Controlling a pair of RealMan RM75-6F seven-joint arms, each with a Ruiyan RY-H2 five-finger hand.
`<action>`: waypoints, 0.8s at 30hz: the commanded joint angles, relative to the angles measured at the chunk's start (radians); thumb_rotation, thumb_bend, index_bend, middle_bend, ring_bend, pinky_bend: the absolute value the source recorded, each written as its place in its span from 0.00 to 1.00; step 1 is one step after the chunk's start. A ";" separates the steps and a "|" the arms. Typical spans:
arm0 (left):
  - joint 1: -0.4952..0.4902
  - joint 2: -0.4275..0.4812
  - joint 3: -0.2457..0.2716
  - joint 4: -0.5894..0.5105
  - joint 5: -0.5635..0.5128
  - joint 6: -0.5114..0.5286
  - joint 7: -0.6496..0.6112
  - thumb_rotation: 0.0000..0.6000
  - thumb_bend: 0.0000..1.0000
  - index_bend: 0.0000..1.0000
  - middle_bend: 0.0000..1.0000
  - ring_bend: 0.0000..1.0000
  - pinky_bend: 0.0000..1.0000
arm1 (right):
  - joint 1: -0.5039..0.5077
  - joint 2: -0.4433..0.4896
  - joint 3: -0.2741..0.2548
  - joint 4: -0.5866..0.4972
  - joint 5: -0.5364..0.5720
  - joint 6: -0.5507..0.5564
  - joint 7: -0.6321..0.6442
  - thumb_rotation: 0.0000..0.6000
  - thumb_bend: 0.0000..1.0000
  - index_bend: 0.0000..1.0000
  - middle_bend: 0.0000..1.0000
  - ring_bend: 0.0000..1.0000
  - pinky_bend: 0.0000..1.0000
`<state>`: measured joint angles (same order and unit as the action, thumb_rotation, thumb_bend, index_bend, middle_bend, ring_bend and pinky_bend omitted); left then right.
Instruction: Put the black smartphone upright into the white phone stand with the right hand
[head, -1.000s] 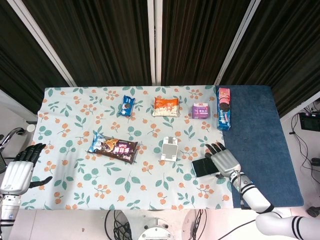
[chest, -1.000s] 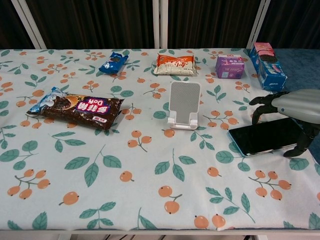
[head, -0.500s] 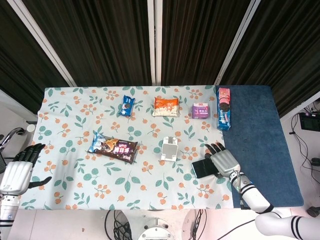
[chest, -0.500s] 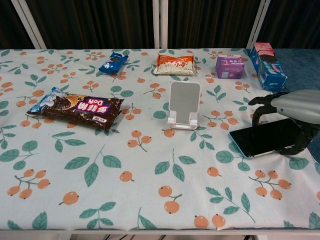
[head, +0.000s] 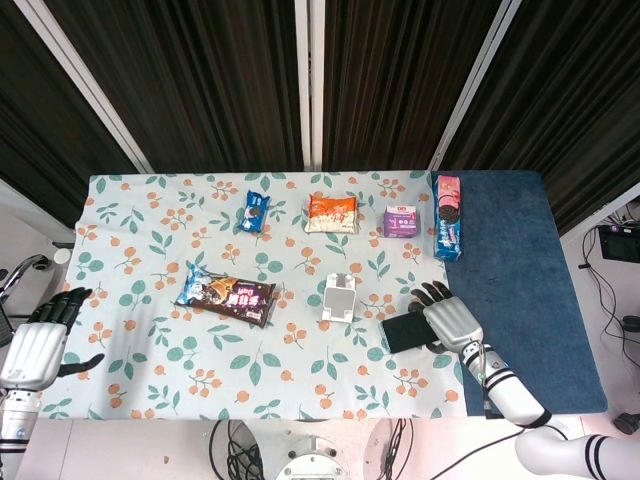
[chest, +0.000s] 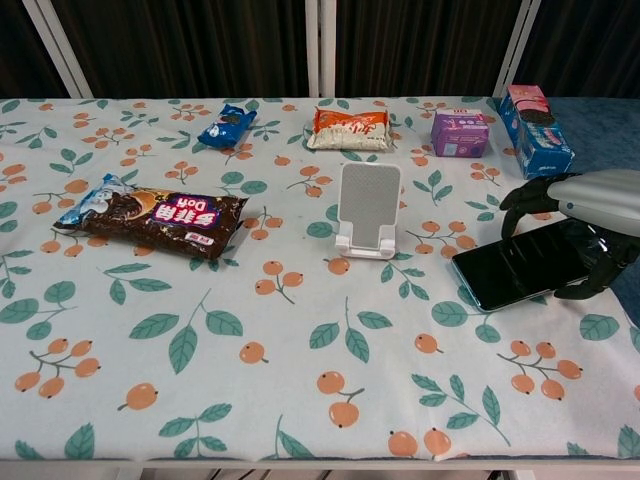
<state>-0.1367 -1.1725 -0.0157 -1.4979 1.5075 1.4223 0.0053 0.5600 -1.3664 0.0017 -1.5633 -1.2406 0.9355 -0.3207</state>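
Note:
The black smartphone (chest: 520, 266) (head: 406, 332) is held by my right hand (chest: 585, 222) (head: 447, 321) at its right end, fingers at its far edge and thumb at its near edge. It is tilted, its right end raised off the cloth. The white phone stand (chest: 368, 209) (head: 339, 296) stands upright and empty to the left of the phone, a short gap away. My left hand (head: 38, 336) hangs open beyond the table's left edge, in the head view only.
A chocolate snack pack (chest: 155, 215) lies left of the stand. Along the back are a small blue packet (chest: 227, 125), an orange packet (chest: 349, 128), a purple carton (chest: 459, 133) and a cookie box (chest: 537, 131). A blue mat (head: 520, 290) covers the table's right part.
My right hand has closed on the phone and raised its right end; the phone has shifted slightly left, toward the stand. The left hand has stayed put.

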 joint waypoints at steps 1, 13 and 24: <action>0.000 0.001 0.000 -0.002 -0.001 -0.001 0.002 0.89 0.08 0.11 0.11 0.11 0.22 | -0.007 -0.005 -0.002 0.013 -0.018 0.013 0.013 1.00 0.23 0.64 0.21 0.08 0.00; 0.001 0.002 0.000 -0.003 -0.004 -0.001 0.002 0.89 0.08 0.11 0.11 0.11 0.22 | -0.018 -0.012 0.006 0.026 -0.040 0.033 0.026 1.00 0.29 0.67 0.37 0.42 0.06; 0.004 0.004 -0.002 -0.003 -0.002 0.007 -0.003 0.89 0.08 0.11 0.11 0.11 0.22 | -0.028 0.069 0.062 -0.056 -0.109 0.140 0.042 1.00 0.30 0.68 0.41 0.45 0.07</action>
<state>-0.1324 -1.1689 -0.0179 -1.5008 1.5055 1.4297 0.0026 0.5322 -1.3165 0.0483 -1.6002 -1.3349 1.0559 -0.2700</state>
